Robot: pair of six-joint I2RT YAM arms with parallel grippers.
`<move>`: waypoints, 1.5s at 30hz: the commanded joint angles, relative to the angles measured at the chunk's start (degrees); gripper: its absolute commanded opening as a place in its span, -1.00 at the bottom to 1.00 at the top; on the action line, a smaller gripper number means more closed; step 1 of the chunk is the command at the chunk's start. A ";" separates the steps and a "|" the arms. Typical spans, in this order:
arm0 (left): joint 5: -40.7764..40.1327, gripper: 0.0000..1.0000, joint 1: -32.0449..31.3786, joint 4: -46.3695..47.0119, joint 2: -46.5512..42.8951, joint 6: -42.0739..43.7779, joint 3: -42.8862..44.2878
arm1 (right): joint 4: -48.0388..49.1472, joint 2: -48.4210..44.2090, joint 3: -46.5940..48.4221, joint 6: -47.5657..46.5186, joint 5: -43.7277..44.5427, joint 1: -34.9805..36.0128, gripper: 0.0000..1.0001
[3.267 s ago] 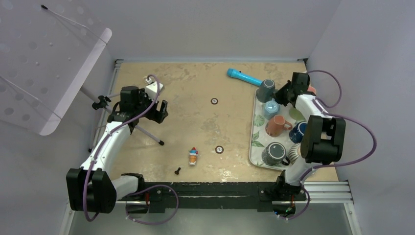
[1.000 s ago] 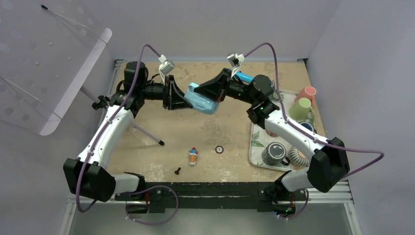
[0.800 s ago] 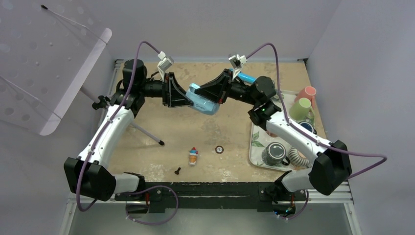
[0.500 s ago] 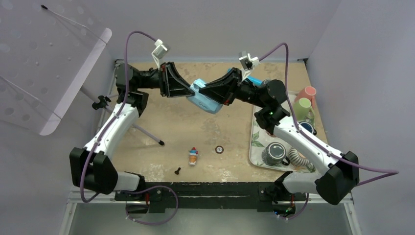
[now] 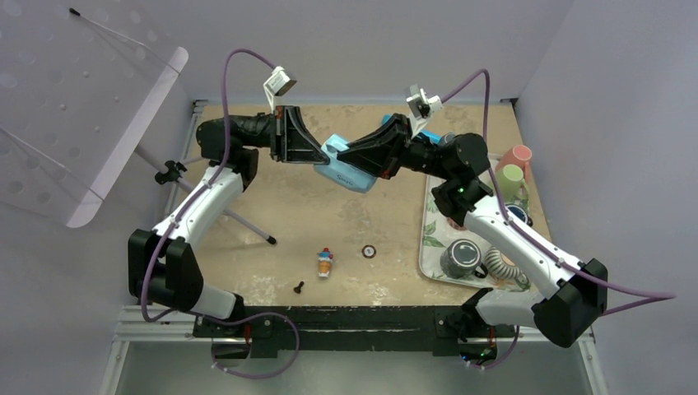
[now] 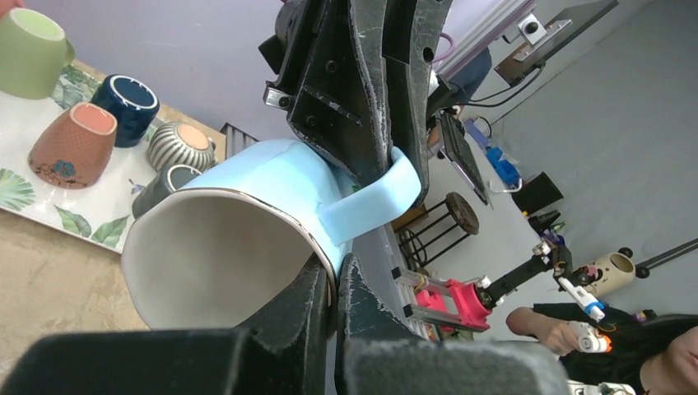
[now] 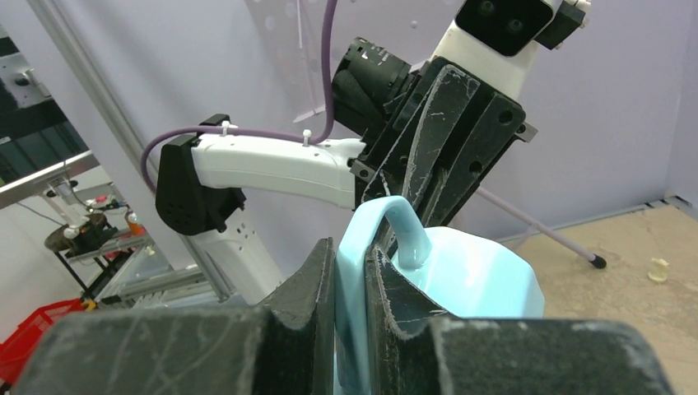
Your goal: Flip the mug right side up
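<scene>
A light blue mug point(image 5: 347, 170) hangs in the air over the back middle of the table, tipped on its side with its mouth toward the left arm. My left gripper point(image 5: 318, 155) is shut on the mug's rim; in the left wrist view one finger sits inside the white interior point(image 6: 222, 255) and the other outside, at the left gripper point(image 6: 336, 284). My right gripper point(image 5: 359, 156) is shut on the mug's handle, and the handle point(image 7: 350, 271) runs between its two fingers in the right wrist view, where the mug body point(image 7: 477, 280) lies beyond.
A leaf-patterned tray point(image 5: 431, 239) at the right holds several mugs, among them a green one point(image 5: 506, 183) and a grey one point(image 5: 461, 257). A small toy figure point(image 5: 326, 262), a black piece point(image 5: 299, 287) and a round marker point(image 5: 369, 251) lie near the front. A perforated panel point(image 5: 90, 107) stands at the left.
The right arm has lifted the mug and carried it toward the middle of the table. The left gripper has closed onto the mug's rim while the right kept hold of the handle.
</scene>
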 commanded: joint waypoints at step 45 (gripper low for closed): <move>-69.30 -0.52 3.18 -106.15 16.21 122.59 11.82 | -51.46 29.61 9.71 29.78 36.55 -47.93 0.71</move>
